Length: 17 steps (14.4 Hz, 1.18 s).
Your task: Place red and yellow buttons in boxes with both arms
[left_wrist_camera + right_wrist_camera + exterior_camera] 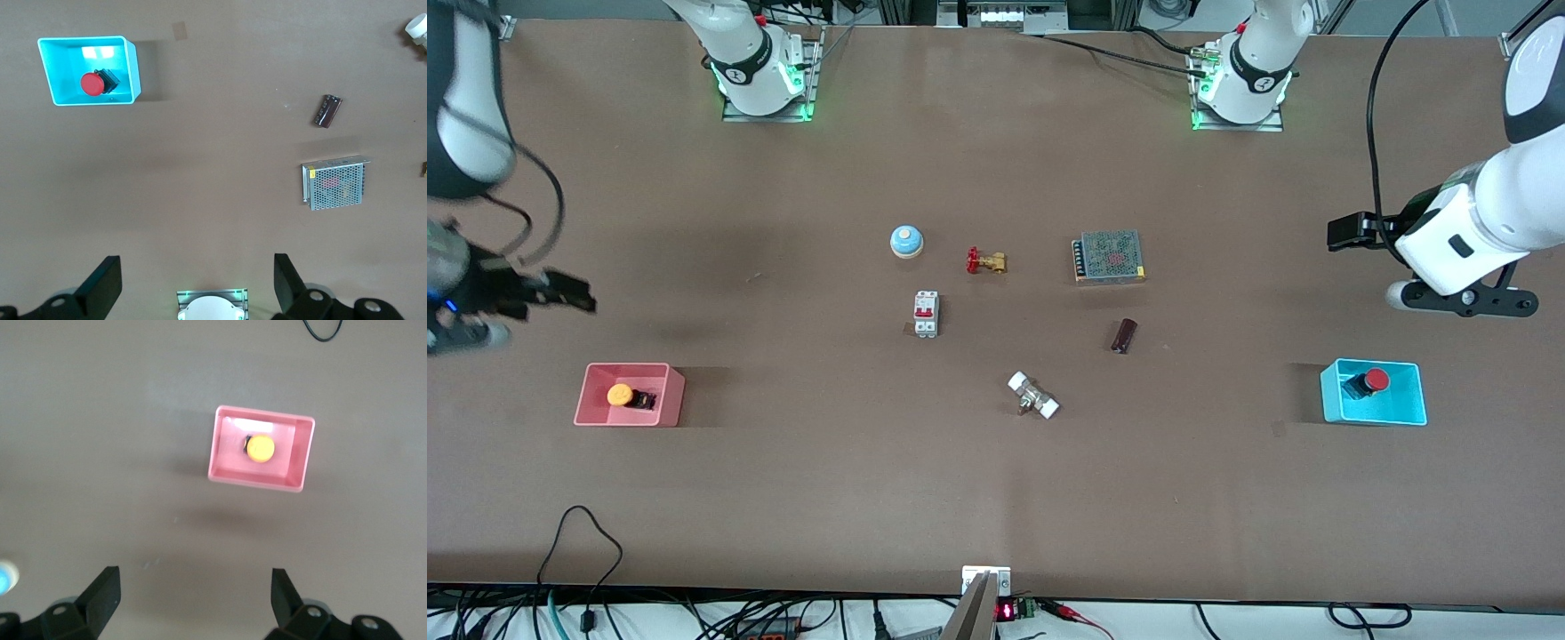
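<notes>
The red button [1376, 380] lies in the cyan box [1400, 396] at the left arm's end of the table. The left wrist view shows the same red button [91, 83] and cyan box [130, 73]. The yellow button [620, 395] lies in the pink box [596, 382] at the right arm's end; the right wrist view shows this yellow button [261, 448] and pink box [293, 453]. My left gripper [1463, 307] [198, 267] is open and empty, high up and clear of the cyan box. My right gripper [463, 333] [195, 577] is open and empty, high up and clear of the pink box.
Several loose parts lie mid-table: a blue dome [906, 241], a brass valve [985, 261], a mesh power supply [1109, 257], a white breaker [926, 314], a dark cylinder [1124, 335] and a white-ended fitting [1033, 396]. Cables hang along the table's near edge.
</notes>
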Each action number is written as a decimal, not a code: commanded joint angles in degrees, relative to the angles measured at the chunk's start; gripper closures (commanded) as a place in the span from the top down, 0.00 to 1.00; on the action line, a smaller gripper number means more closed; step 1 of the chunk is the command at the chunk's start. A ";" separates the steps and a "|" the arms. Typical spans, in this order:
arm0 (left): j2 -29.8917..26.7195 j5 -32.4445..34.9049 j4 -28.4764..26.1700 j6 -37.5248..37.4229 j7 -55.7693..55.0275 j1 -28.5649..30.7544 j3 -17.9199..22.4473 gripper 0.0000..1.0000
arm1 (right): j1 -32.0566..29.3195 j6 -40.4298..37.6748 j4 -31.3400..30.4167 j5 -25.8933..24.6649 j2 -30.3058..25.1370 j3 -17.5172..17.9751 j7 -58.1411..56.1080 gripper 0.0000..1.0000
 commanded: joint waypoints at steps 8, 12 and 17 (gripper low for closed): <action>-20.58 -5.90 -25.09 23.20 1.35 -15.69 21.98 1.00 | 3.13 -10.57 -3.09 -1.04 -9.57 0.25 9.47 1.00; -19.80 -5.90 -24.05 20.48 4.26 -15.17 21.98 1.00 | 3.74 -10.66 -2.73 -0.95 -9.22 0.52 11.57 1.00; -19.71 -5.82 -23.95 20.30 4.26 -15.17 21.37 1.00 | 3.74 -10.49 -2.73 -0.77 -9.04 0.52 11.66 1.00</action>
